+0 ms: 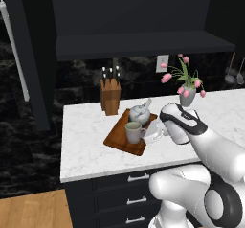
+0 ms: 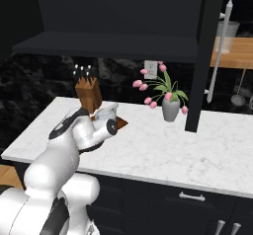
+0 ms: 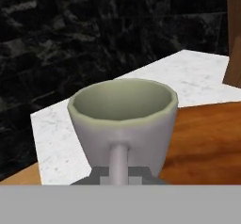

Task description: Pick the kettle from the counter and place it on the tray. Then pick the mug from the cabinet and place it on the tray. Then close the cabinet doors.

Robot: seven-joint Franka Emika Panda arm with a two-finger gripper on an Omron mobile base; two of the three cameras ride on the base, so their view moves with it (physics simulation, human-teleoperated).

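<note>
1. The cabinet [image 1: 139, 11] spans the upper wall, its dark shelf bare, and both cabinet doors [image 1: 28, 54] stand swung wide, one at the far left and one at the right with its silver bar handle showing.
2. The tabletop [image 1: 86, 131] is the white marble slab below, over dark drawers [image 1: 134, 193] with silver pulls.
3. The tray [image 1: 119, 141] lies on the tabletop a little left of centre, in front of the knife block [image 1: 110, 95]; a vase of pink flowers [image 1: 187, 90] stands to the right, well apart from it.
4. The kettle [image 1: 140, 113] already sits on the far part of the tray.
5. The mug [image 1: 133, 132] is held upright just above the near part of the tray, just beside the kettle, its handle turned toward the arm.
6. The pincer [image 1: 155, 131] is right at the mug's handle side. In the hand view the handle runs down between the finger tips [image 3: 101, 175], and they clamp it.
7. Judged from this, the mug-placing step is near its end. The next move calls for lowering the mug onto the tray, a release, a straight pull-back clear of the mug, then a reach up to push each door closed.
</note>
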